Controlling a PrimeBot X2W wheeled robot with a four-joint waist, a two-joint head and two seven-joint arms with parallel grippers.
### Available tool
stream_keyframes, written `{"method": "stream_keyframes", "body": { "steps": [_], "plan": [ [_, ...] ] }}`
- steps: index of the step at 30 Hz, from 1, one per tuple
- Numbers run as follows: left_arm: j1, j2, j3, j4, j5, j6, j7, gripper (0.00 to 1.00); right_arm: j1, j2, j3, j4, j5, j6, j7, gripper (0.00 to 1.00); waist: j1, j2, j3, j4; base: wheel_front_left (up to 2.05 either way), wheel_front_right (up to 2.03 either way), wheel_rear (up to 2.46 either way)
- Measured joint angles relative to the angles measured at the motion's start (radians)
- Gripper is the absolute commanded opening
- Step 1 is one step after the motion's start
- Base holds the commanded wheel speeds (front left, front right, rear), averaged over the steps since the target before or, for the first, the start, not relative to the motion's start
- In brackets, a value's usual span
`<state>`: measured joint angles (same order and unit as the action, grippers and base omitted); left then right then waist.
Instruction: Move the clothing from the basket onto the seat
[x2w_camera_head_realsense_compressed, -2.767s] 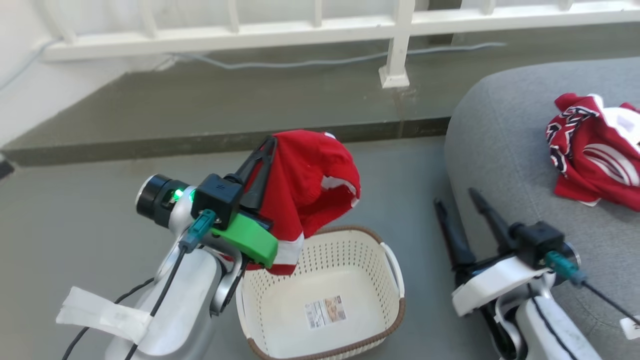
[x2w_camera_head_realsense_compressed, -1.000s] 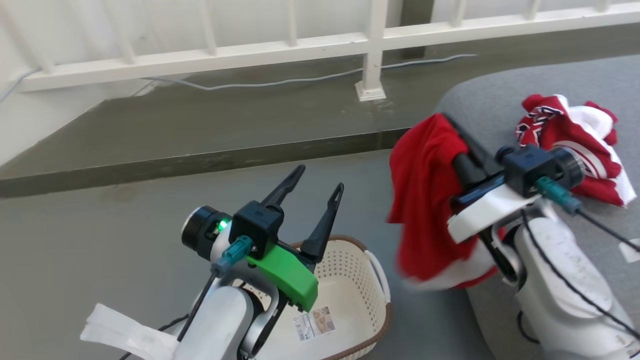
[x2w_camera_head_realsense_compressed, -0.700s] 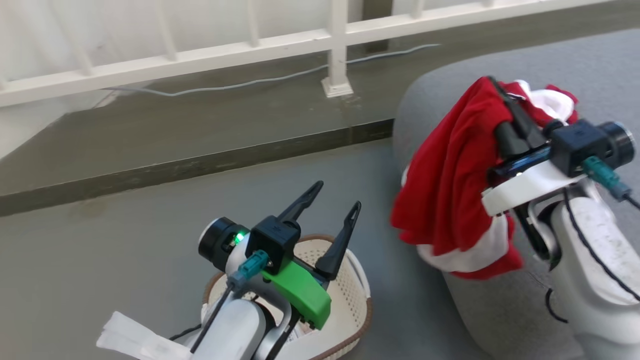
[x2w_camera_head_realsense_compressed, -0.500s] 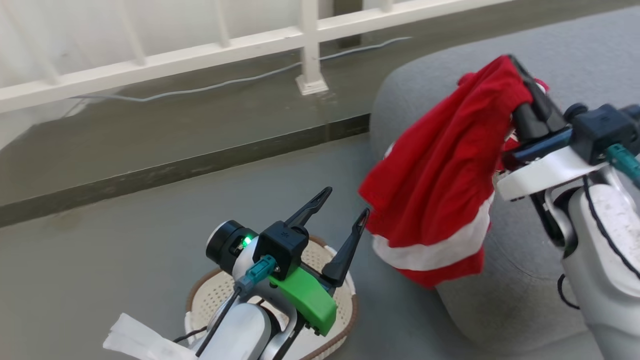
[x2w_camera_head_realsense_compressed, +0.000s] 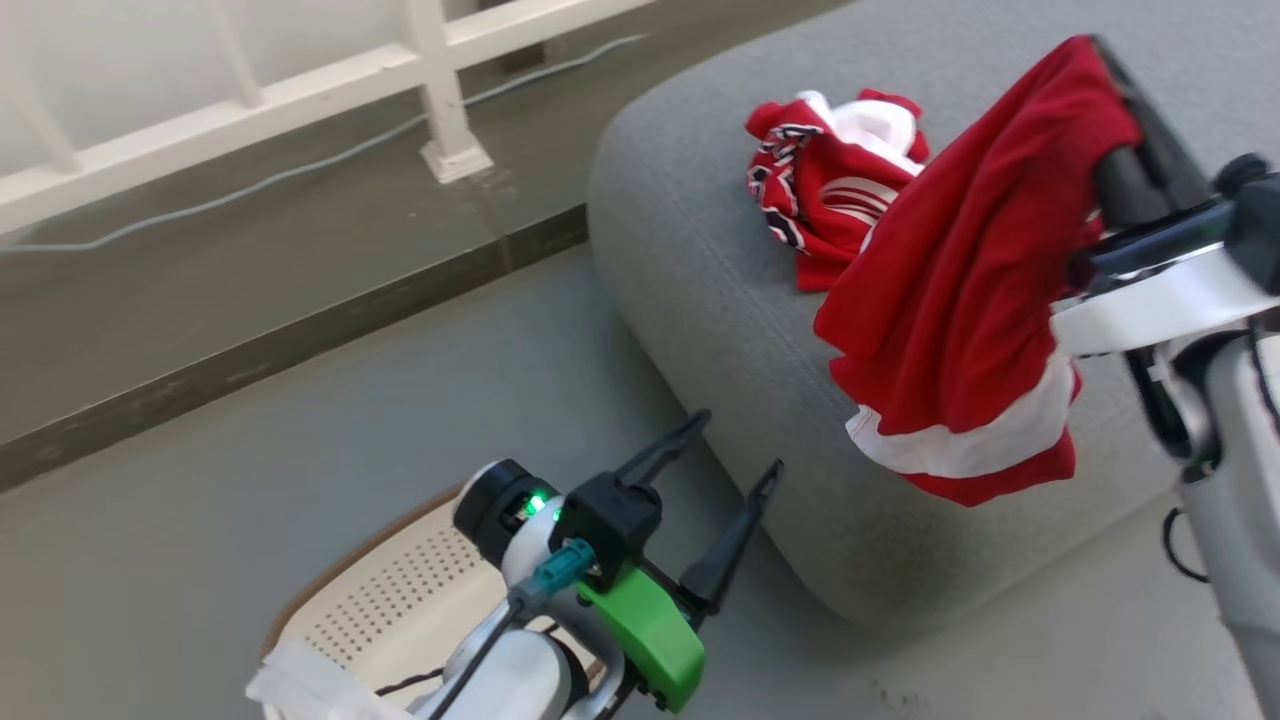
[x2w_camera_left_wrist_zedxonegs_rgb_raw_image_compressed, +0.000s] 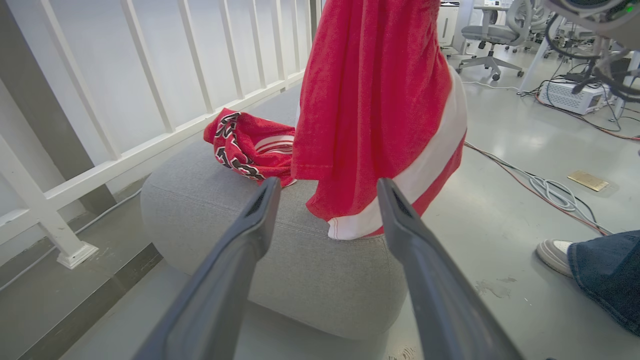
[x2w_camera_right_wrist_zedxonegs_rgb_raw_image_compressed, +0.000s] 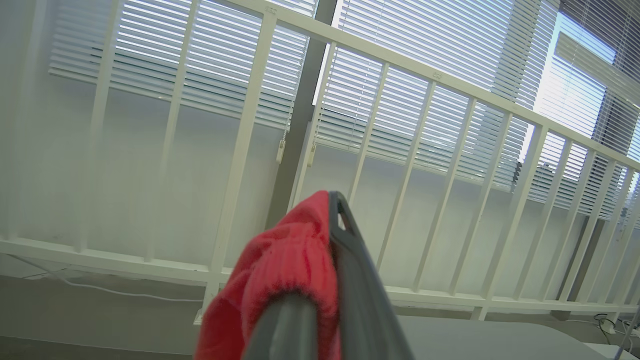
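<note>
My right gripper (x2w_camera_head_realsense_compressed: 1105, 55) is shut on a red garment with a white band (x2w_camera_head_realsense_compressed: 960, 290), which hangs over the near edge of the grey seat (x2w_camera_head_realsense_compressed: 700, 300). The same garment (x2w_camera_left_wrist_zedxonegs_rgb_raw_image_compressed: 375, 100) hangs in front of the left wrist camera, and its red fabric (x2w_camera_right_wrist_zedxonegs_rgb_raw_image_compressed: 285, 270) drapes over the right fingers. A second red piece of clothing with lettering (x2w_camera_head_realsense_compressed: 825, 185) lies crumpled on the seat (x2w_camera_left_wrist_zedxonegs_rgb_raw_image_compressed: 300, 260). My left gripper (x2w_camera_head_realsense_compressed: 740, 445) is open and empty, beyond the cream basket (x2w_camera_head_realsense_compressed: 390, 610), whose inside is mostly hidden by the arm.
A white railing (x2w_camera_head_realsense_compressed: 300, 90) and a dark floor step (x2w_camera_head_realsense_compressed: 280, 350) run behind the seat, with a cable along the wall. In the left wrist view a person's shoe and jeans leg (x2w_camera_left_wrist_zedxonegs_rgb_raw_image_compressed: 590, 260) stand on the floor at right, beside floor cables (x2w_camera_left_wrist_zedxonegs_rgb_raw_image_compressed: 545, 185).
The garment passed from my left gripper to the right, which carried it over the seat. The left gripper opened and moved toward the seat. The head camera swung right.
</note>
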<state>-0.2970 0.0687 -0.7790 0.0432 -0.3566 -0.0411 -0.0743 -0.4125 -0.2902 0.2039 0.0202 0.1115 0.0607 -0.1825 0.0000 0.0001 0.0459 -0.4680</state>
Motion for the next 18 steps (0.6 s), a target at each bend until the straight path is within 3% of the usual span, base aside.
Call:
{"method": "stream_keyframes", "body": {
  "steps": [10,18],
  "plan": [
    [-0.016,-0.008,-0.054,0.014,0.0,-0.03,0.012,1.0,0.014,-0.039,-0.096,-0.034,0.022,-0.036,0.008,0.0,0.0,0.0,0.077,-0.073,0.0,0.0,0.0],
    [-0.034,-0.008,-0.054,0.027,0.0,-0.038,0.012,1.0,0.015,-0.038,-0.1,-0.035,0.039,-0.037,0.016,0.0,0.0,0.0,0.108,-0.084,0.0,0.0,0.0]
  ]
}}
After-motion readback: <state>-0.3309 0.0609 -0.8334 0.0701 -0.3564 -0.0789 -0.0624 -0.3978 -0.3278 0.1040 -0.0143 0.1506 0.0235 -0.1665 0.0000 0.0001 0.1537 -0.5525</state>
